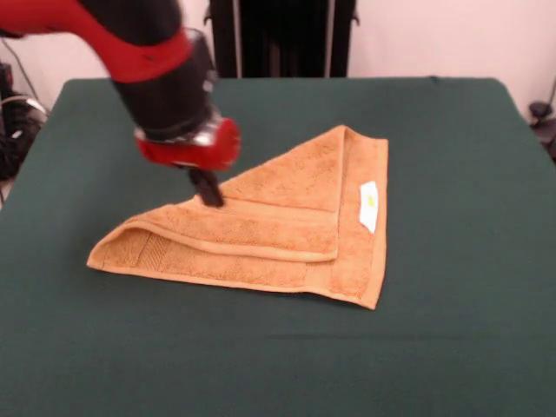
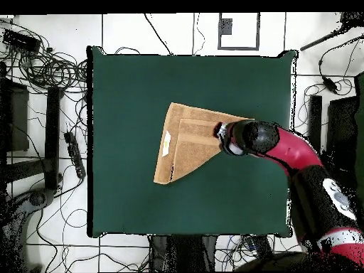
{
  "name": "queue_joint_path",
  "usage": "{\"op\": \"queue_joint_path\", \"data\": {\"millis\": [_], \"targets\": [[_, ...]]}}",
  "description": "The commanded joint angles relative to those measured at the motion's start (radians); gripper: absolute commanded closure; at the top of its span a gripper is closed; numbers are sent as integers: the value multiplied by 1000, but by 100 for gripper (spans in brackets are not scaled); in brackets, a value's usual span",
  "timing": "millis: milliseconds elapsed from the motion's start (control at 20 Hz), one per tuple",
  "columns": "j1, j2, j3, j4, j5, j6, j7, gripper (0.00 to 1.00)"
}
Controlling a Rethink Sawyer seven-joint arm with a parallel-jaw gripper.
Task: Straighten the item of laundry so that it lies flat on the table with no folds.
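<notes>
The orange-tan towel [image 1: 278, 230] lies on the dark green table [image 1: 452, 330], folded over diagonally into a triangle, with one flap doubled over the lower layer. Its white-and-yellow label [image 1: 369, 206] shows near the right edge. In the overhead view the towel [image 2: 186, 146] sits mid-table with the label [image 2: 166, 143] at its left. My gripper [image 1: 208, 188] hangs from the red and black arm and its dark tips touch the towel's folded far edge at the left of the fold. In the overhead view the gripper [image 2: 223, 132] is over the towel's right side. Its tips look closed together, but a grip on cloth is unclear.
Cables and equipment [image 2: 50, 106] lie on the floor around the table. The robot's pedestal [image 1: 282, 39] stands at the far side of the table. The arm [image 2: 306, 167] reaches in from the lower right of the overhead view.
</notes>
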Motion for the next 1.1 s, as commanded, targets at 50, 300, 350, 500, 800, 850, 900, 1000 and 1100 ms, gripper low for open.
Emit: {"op": "queue_joint_path", "data": {"millis": [50, 300, 350, 500, 800, 850, 900, 1000, 1100], "targets": [[140, 138, 15, -80, 23, -16, 114, 100], [165, 172, 2, -121, 41, -21, 124, 100], [172, 179, -3, -130, 45, -19, 130, 100], [197, 207, -17, -166, 53, -31, 154, 100], [265, 291, -52, -264, 77, -65, 207, 100], [276, 303, -60, -280, 81, -69, 212, 100], [287, 315, -68, -296, 86, -73, 217, 100], [298, 334, -75, -314, 97, -80, 217, 100], [312, 342, -86, -325, 103, -84, 227, 100]]}}
